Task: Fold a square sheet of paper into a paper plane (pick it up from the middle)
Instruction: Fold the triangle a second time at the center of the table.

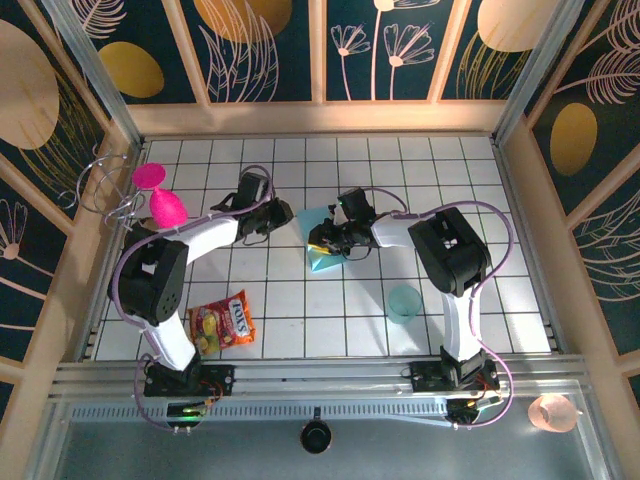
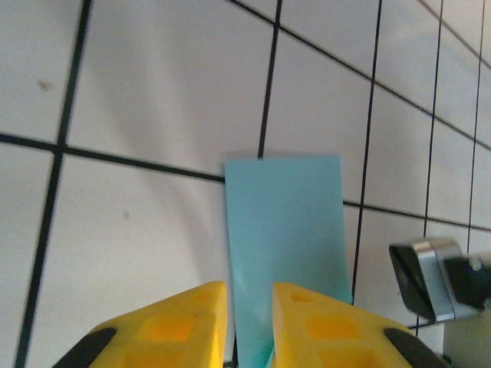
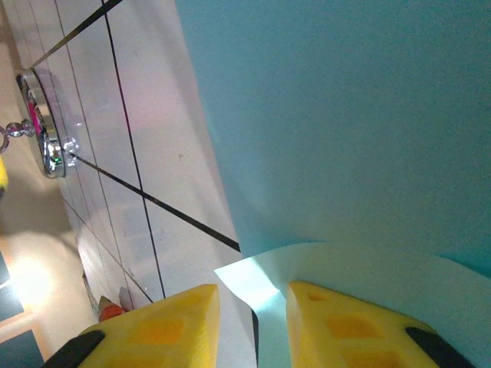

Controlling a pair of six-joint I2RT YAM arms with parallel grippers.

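Top view, L to R: a wire stand (image 1: 100,185) sits at the desk's (image 1: 320,320) L edge, 9 o'clock from centre, w/ a pink goblet (image 1: 168,208) just beside it at its 3 o'clock. A candy bag (image 1: 222,325) lies flat at 7 o'clock, near my L arm's base. My L pincer (image 1: 283,217) reaches toward the middle, tips pointing to 3 o'clock, just beside the sheet (image 1: 312,216). The sheet is light blue, folded smaller, lying approx. at desk centre, a bit toward 12. My R pincer (image 1: 320,243) comes in from 3 o'clock & sits over the sheet's middle, hiding part of it. A teal cup (image 1: 404,303) stands at 4 o'clock from the sheet, well apart, next to my R forearm. L wrist cam: my L pincer (image 2: 249,331) is narrow, yellow fingers (image 2: 173,330) apart by a slim gap; the sheet (image 2: 284,230) shows as a tall strip running from 12 o'clock down into that gap. Can't tell if the pads touch it. R wrist cam: my R pincer (image 3: 253,330) is narrow too, w/ a slim gap; a paler flap of the sheet (image 3: 345,115) lies betw. the fingers (image 3: 345,330), the rest spreading to 1 o'clock. Pads on it or not, can't tell.
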